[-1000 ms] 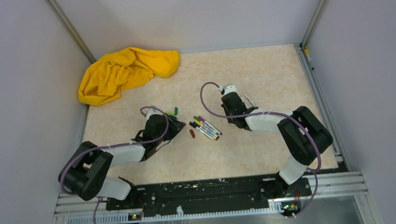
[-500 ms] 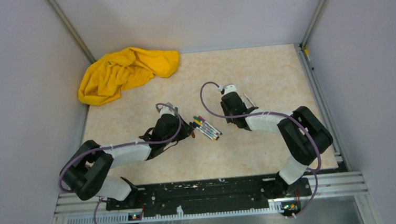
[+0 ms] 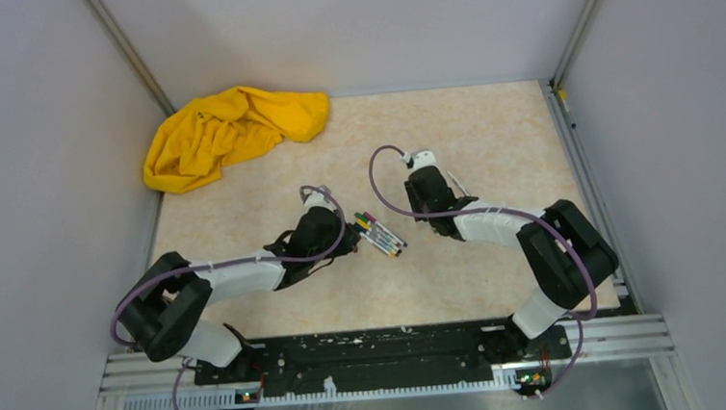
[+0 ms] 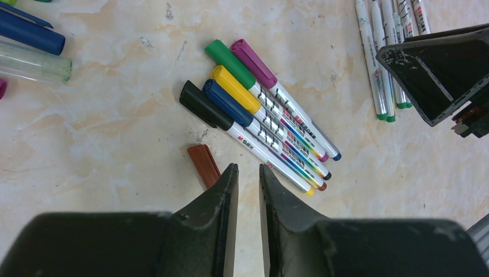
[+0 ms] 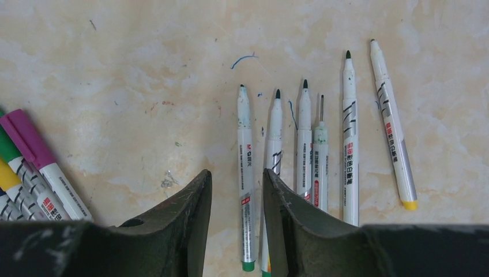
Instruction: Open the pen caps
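Logged five pens with caps on, bunched side by side on the desk, just ahead of the left hand. Noted the pen caps (green, purple, yellow, blue, black) at the far-left end of the bunch, tail ends pointing near-right. Read the long axes as diagonal across the left wrist view, not square to the slit of that hand. Found the black-capped pen nearest, its tail end just beside the right fingertip. Spotted one loose brown cap flat on the desk, just beside the left fingertip, apart from the bunch.

Recorded the left hand as narrow — a slit only, nothing gripped. Recorded the right hand as somewhat wider, nothing gripped, low over a row of six uncapped pens, with one barrel of that row passing under the gap. Caught only the purple-, green- and yellow-capped edge of the bunch at the left border of the right wrist view.

Judged the left hand nearer to the capped bunch, with the right hand on the far side of it in the top view. Judged the next grasp to need a wider opening and a turn of the wrist to square the fingers to a barrel. Flagged a risk — tight bunch, likely to snag a neighbour.
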`<act>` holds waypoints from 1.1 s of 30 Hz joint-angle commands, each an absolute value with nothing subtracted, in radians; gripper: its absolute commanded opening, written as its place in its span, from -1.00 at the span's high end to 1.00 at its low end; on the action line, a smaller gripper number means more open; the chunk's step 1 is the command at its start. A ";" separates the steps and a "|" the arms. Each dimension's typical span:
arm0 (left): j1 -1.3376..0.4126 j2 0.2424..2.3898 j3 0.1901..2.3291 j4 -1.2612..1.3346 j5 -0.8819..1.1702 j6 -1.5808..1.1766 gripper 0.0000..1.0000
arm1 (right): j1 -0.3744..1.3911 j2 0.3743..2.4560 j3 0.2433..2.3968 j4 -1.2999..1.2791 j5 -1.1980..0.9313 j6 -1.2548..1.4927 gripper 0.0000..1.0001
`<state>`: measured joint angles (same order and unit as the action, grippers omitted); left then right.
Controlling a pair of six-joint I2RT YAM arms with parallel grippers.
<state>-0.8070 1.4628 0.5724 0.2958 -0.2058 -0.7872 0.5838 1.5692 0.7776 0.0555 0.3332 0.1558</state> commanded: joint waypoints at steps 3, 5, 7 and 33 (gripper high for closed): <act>-0.827 1.518 0.618 0.270 -0.241 -0.746 0.56 | 0.574 1.508 0.763 0.105 0.319 0.176 0.26; -0.831 1.538 0.628 0.263 -0.242 -0.744 0.60 | 0.574 1.501 0.760 0.104 0.320 0.176 0.26; -0.836 1.551 0.637 0.255 -0.245 -0.741 0.61 | 0.575 1.495 0.758 0.104 0.318 0.179 0.26; -0.846 1.606 0.661 0.164 -0.386 -0.763 0.63 | 0.706 1.502 0.790 0.049 0.167 0.083 0.19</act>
<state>-0.8410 1.5951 0.6487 0.2115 -0.3454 -0.7593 0.6819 1.4998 0.7471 0.0387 0.2012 0.1036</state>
